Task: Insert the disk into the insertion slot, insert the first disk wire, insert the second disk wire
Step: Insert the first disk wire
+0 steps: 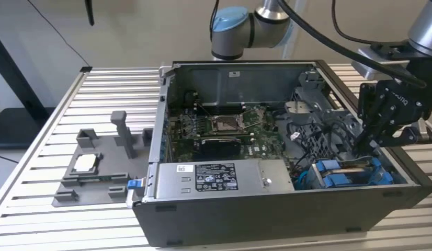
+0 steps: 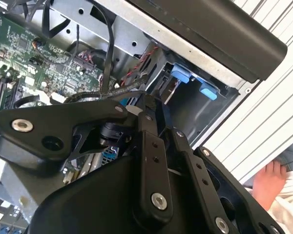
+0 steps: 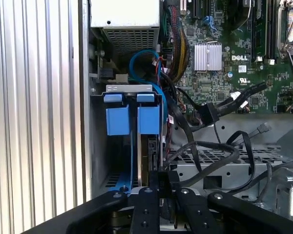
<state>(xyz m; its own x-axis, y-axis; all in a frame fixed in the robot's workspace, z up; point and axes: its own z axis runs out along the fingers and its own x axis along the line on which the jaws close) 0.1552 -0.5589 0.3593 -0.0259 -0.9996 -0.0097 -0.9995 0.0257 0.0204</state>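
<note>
gripper [image 3: 159, 177] closest to lens in both wrist views, black linkages in the foreground. jaws narrow, tips drawn together; cannot tell whether anything is pinched between them. tips sit at the near end of the disk [image 3: 147, 157]. the disk stands on edge in the slot [image 3: 132, 163] of the grey cage [image 3: 129, 88], just below two blue tabs [image 3: 149, 117]. black cables [image 3: 210, 156] loop just beside the gripper, over perforated metal. motherboard [image 3: 234, 73] beyond them.

exterior view: open pc case [image 1: 286, 219] on slatted table [image 1: 118, 89]. gripper [image 1: 366, 151] hangs over the case's corner on the exterior view's right, just above the disk [image 1: 352, 168]. power supply [image 1: 216, 178] near the front wall. grey fixture [image 1: 97, 167] on the table at the exterior view's left, apart from the case.
</note>
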